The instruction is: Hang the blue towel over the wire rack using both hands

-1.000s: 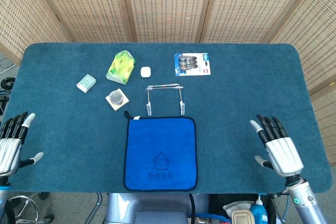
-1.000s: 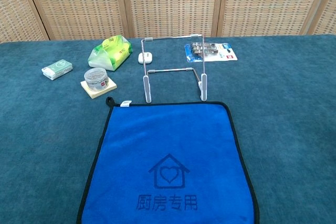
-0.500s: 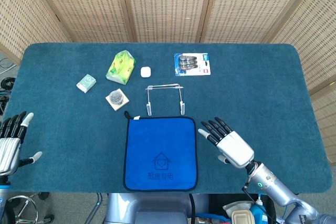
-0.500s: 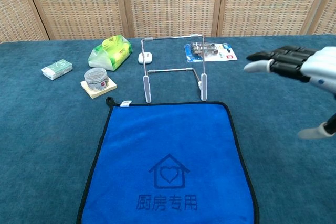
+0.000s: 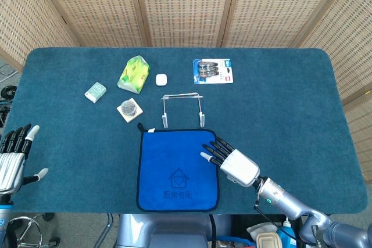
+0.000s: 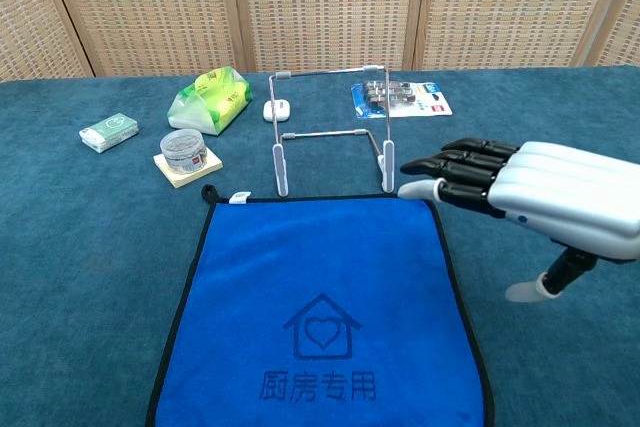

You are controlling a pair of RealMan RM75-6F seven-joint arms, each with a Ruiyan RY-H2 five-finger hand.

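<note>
- The right hand hovers over the right part of the blue towel, fingers extended and spread, holding nothing; its fingertips point leftward over the towel, close to its far right corner.
- The left hand waits at the table's left edge, well apart from the towel, fingers likewise straight and empty; it is absent from the chest view, so its height above the table cannot be judged.
- The right hand is plainly the nearer of the two to the cloth.
- The towel lies flat and nearly square on the near middle of the table, black-trimmed, with a house-and-heart emblem and a small loop at its far left corner.
- The wire rack stands upright just beyond the towel's far edge, its top bar running left to right, parallel to that edge.
</note>
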